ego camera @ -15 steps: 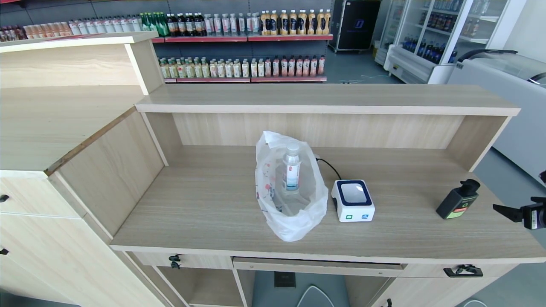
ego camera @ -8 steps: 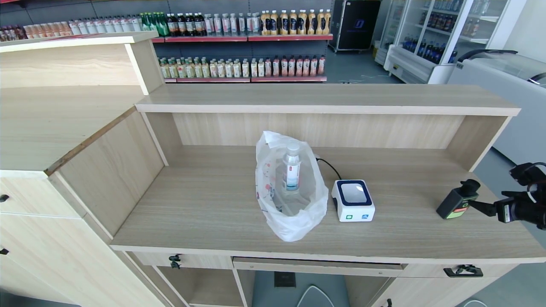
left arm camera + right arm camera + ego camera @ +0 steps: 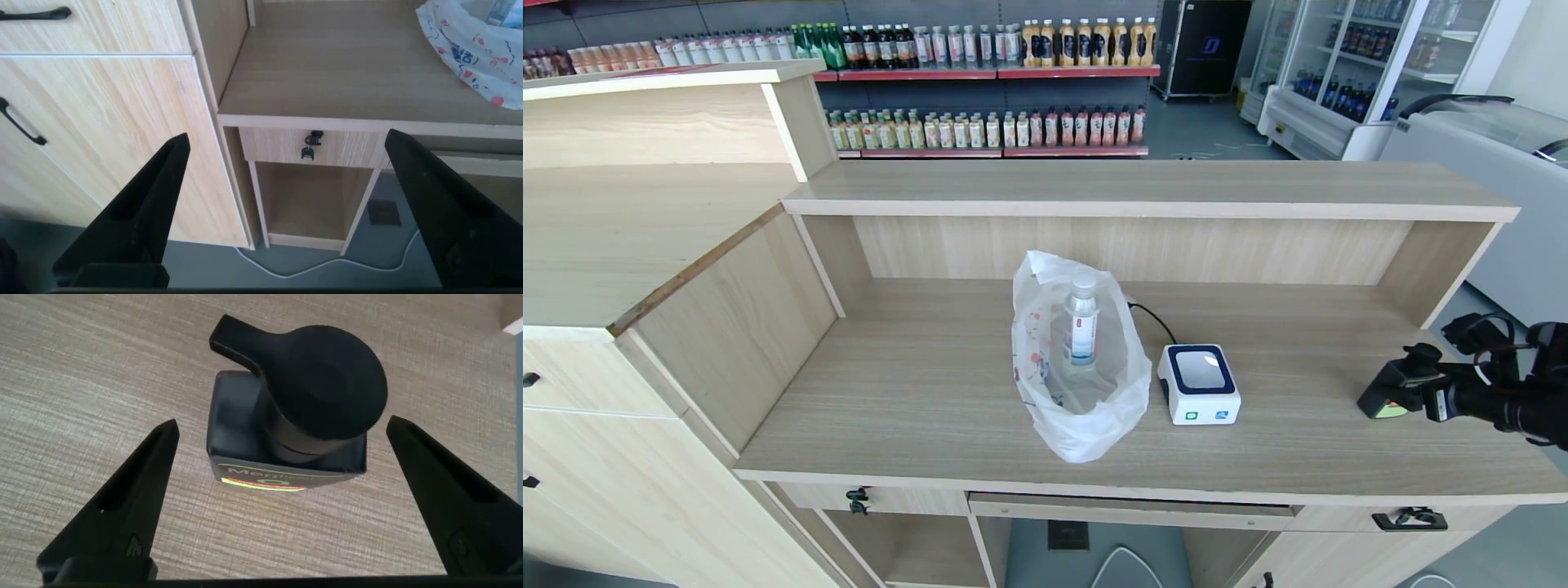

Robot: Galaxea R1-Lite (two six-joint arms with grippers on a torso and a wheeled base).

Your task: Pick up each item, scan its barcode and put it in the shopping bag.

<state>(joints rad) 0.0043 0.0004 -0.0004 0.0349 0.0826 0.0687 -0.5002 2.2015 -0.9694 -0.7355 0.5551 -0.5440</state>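
Shopping bag [image 3: 1086,425] of thin white plastic with red print, slumped mid-counter [image 3: 915,408] near the front edge, mouth gaping upward. Inside it, a clear water bottle [image 3: 1081,322] with white cap and blue-and-red label, standing upright. Just beside the bag on the right, a white box scanner [image 3: 1199,384], dark-framed window facing up, black cable trailing toward the back wall. Well apart, close to the right edge, a dark squarish pump bottle [image 3: 1376,398] with black pump head and red, yellow and green label, standing.

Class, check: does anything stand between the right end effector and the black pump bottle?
Nothing visible does: the open right end effector points straight at the black plastic pump-top bottle on the light wooden counter.
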